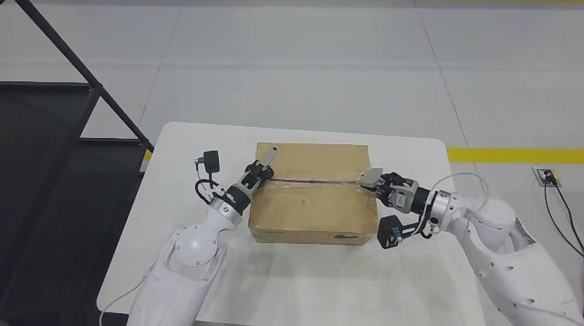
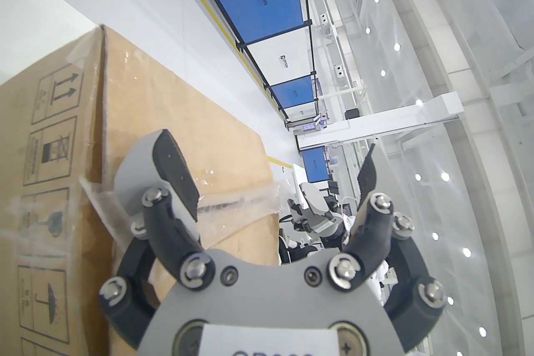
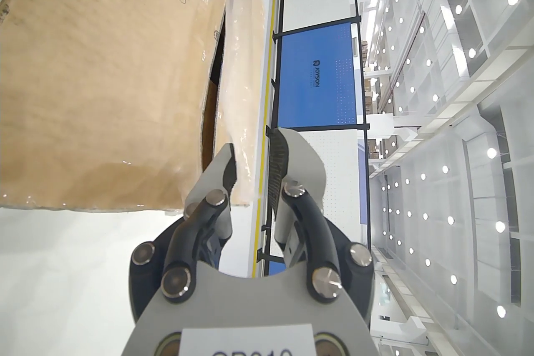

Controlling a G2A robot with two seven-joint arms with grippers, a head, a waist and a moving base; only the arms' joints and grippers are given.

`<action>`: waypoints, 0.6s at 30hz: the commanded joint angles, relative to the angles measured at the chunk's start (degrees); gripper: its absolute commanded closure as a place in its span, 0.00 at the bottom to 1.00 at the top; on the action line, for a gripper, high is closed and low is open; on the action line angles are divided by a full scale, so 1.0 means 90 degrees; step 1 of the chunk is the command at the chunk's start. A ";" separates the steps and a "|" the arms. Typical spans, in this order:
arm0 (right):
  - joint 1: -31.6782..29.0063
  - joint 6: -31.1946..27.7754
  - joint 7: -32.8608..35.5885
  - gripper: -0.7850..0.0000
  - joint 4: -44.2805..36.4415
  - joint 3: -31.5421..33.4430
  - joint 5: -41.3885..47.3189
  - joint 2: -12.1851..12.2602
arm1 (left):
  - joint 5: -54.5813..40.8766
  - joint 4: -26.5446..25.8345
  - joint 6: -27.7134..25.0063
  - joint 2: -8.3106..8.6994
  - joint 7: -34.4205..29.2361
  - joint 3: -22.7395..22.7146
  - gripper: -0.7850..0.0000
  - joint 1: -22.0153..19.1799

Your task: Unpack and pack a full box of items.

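Two slips look likely here. The clear tape (image 3: 244, 40) is slack and wrinkled. The right jaws are part-spread astride the taped seam edge of the cardboard box (image 1: 310, 207), at its right end in the top view. They may close on film alone and strip it off, leaving the top bound. A sideways pull from either end could also skid the box across the smooth white bench (image 1: 182, 235), since nothing pins it. The left jaws are wide apart at the box's left end, gripping nothing: one pad (image 2: 175, 174) rests against the taped corner, the other is in free air. The box sits mid-bench, centre of the top view, its top folded shut. A dark gap (image 3: 212, 82) is open along the seam, and handling symbols (image 2: 54, 149) are printed on its end.
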 commanded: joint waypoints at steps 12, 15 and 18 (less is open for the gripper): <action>-0.0088 -0.0086 0.0015 0.76 -0.0095 0.0118 0.0010 0.0071 | -0.0003 0.0013 0.0007 -0.0031 -0.0035 -0.0020 0.00 0.0005; -0.0120 -0.0119 0.0013 0.75 -0.0093 0.0160 0.0028 0.0091 | 0.0008 0.0016 -0.0002 -0.0036 -0.0058 -0.0028 0.00 0.0004; -0.0151 -0.0139 -0.0001 0.74 -0.0092 0.0186 0.0042 0.0108 | 0.0006 0.0020 0.0002 -0.0042 -0.0074 -0.0036 0.00 0.0003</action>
